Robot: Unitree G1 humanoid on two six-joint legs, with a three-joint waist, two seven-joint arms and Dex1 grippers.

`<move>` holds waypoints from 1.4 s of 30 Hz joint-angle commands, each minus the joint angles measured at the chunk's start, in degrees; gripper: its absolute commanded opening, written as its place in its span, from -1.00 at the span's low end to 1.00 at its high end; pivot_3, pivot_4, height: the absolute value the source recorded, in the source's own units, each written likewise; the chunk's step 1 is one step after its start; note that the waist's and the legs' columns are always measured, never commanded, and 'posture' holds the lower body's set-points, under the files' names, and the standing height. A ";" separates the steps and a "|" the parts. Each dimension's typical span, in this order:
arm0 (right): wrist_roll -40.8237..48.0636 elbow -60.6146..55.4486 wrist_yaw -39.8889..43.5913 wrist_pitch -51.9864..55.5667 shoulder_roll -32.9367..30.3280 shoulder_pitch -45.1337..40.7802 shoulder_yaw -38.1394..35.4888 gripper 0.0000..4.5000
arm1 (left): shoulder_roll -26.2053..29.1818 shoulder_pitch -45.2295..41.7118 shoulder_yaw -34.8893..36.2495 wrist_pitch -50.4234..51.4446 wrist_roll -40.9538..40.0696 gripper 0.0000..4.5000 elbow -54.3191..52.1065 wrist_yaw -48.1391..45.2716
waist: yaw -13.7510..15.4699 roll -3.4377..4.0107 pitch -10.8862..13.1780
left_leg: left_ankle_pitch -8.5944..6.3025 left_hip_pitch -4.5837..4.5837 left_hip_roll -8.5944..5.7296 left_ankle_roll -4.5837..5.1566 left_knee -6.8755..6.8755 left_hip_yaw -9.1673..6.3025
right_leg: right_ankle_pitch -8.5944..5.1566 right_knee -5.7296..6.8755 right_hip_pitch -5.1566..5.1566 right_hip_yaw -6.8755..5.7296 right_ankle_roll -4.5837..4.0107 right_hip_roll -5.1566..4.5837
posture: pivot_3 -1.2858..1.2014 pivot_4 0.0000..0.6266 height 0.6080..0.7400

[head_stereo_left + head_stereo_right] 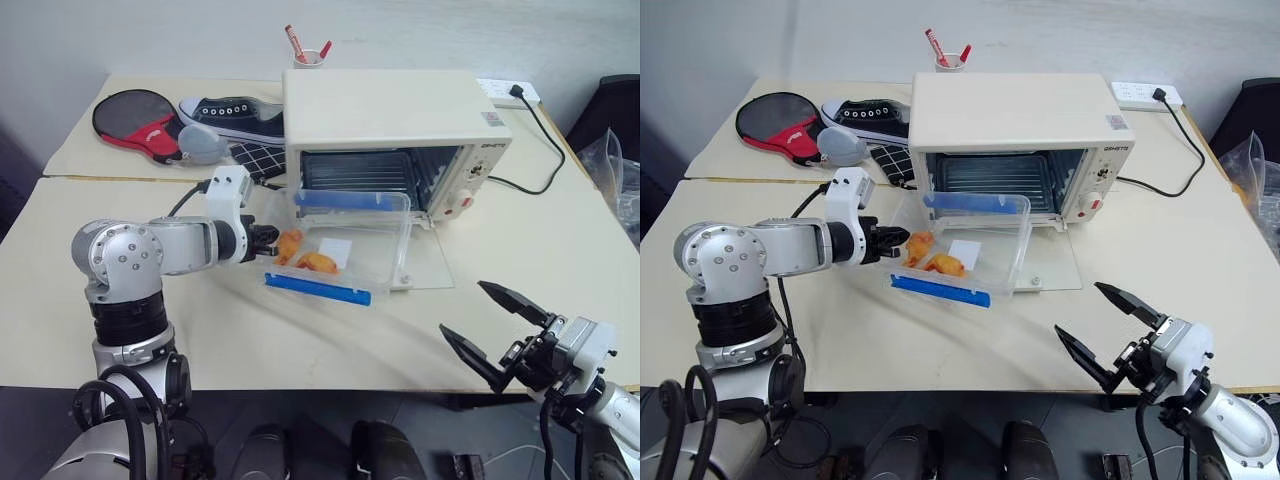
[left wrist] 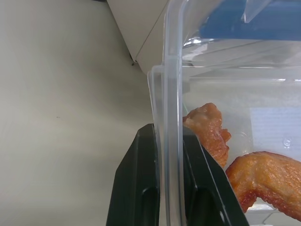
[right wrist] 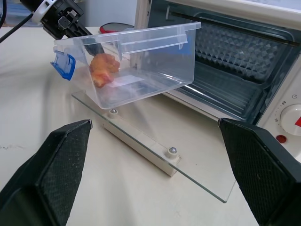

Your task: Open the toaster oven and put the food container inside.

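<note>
Two black fingers of the left gripper [image 1: 902, 240] are clamped on the left wall of the food container [image 1: 965, 245], one finger [image 2: 136, 188] outside the clear plastic and the other inside, beside the orange food pieces [image 2: 235, 155]. Held by those jaws, the container hangs tilted above the glass door [image 3: 155, 155] of the toaster oven [image 1: 1015, 130], which lies folded flat on the desk [image 1: 1160, 270] with its cream bar handle [image 3: 136, 146] beneath the glass. One blue clip [image 1: 940, 290] sits on the side of the container nearer the robot, the other [image 1: 975, 203] on the side toward the oven's open cavity, just beyond the left jaws. The right gripper [image 1: 1105, 330] hovers near the front edge of the desk, well apart from the container, its jaws spread wide and holding nothing (the oven door and cavity lie ahead of them). Beyond the left jaws, at the back of the desk, rest a red table-tennis paddle [image 1: 775, 120], a dark sneaker [image 1: 870, 118] and a cup of pens [image 1: 950, 58] behind the oven. A black cord [image 1: 1180, 150] runs from the oven's side to a power strip [image 1: 1145, 95].
</note>
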 commanded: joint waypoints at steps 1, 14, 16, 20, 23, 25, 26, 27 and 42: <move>-0.14 -3.22 -0.86 -1.41 0.32 0.78 -0.59 1.00 | -1.59 -2.28 -1.06 -0.86 -5.18 -0.95 0.28 3.34 | 0.15 0.01 0.00 | 0.00 0.00 0.00 0.00 0.01 -0.02 | 0.00 -0.01 0.02 -0.01 0.00 0.00 | 0.03 -0.52 1.00; -1.22 -4.40 -2.66 -2.44 1.21 1.84 0.77 1.00 | -3.17 -4.89 -6.11 -0.86 -8.01 -0.95 2.25 7.81 | -0.10 0.05 -0.02 | -0.01 0.01 -0.02 -0.04 0.00 -0.03 | 0.00 -0.10 0.07 -0.20 0.00 0.15 | 0.03 -0.52 1.00; -1.36 -4.52 -2.86 -2.63 1.42 2.18 1.00 1.00 | -2.92 -5.13 -6.48 -0.86 -7.86 -0.79 2.34 7.53 | -0.12 0.05 -0.02 | -0.01 0.02 -0.02 -0.04 0.00 -0.01 | 0.00 -0.11 0.07 -0.21 0.00 0.16 | 0.03 -0.52 1.00; -1.63 -4.75 -3.09 -2.67 1.67 2.60 1.25 1.00 | -3.05 -5.34 -6.54 -0.86 -7.00 -0.31 2.26 7.31 | -0.04 0.05 -0.03 | -0.02 0.02 0.00 -0.04 0.00 -0.01 | 0.00 -0.11 0.07 -0.21 0.00 0.15 | 0.03 -0.52 1.00; -1.59 -4.74 -3.13 -2.63 1.65 2.75 1.08 1.00 | -3.45 -5.38 -5.97 -0.86 -6.20 0.08 2.18 6.83 | -0.08 0.07 -0.03 | -0.02 0.03 0.00 -0.04 0.00 0.00 | 0.00 -0.11 0.07 -0.20 0.00 0.15 | 0.03 -0.52 1.00; -1.56 -4.71 -3.12 -2.62 1.61 2.81 0.97 1.00 | -3.60 -5.32 -5.70 -0.86 -5.81 0.37 2.08 6.28 | -0.09 0.08 -0.04 | -0.02 0.04 -0.01 -0.05 0.00 0.01 | 0.00 -0.11 0.07 -0.21 0.00 0.16 | 0.03 -0.52 1.00; -1.51 -4.70 -3.16 -2.56 1.57 2.79 0.91 1.00 | -3.54 -5.28 -5.65 -0.86 -5.64 0.51 2.01 5.99 | -0.09 0.09 -0.04 | -0.02 0.04 -0.01 -0.05 0.00 0.01 | 0.00 -0.11 0.07 -0.21 0.00 0.16 | 0.03 -0.52 1.00; -1.46 -4.67 -3.21 -2.50 1.53 2.74 0.86 1.00 | -3.50 -5.24 -5.61 -0.86 -5.42 0.64 1.94 5.69 | -0.10 0.08 -0.04 | -0.02 0.04 0.00 -0.05 0.00 0.01 | 0.00 -0.11 0.07 -0.22 0.00 0.16 | 0.03 -0.52 1.00; 7.44 -8.72 -8.16 9.23 -3.68 -1.73 -3.00 1.00 | 4.81 -4.15 -10.13 -9.97 2.44 0.99 -0.36 -17.15 | -0.09 0.13 -0.02 | -0.03 0.03 -0.01 -0.07 -0.02 0.10 | -0.01 -0.11 -0.01 -0.28 -0.01 0.24 | 0.03 -0.52 1.00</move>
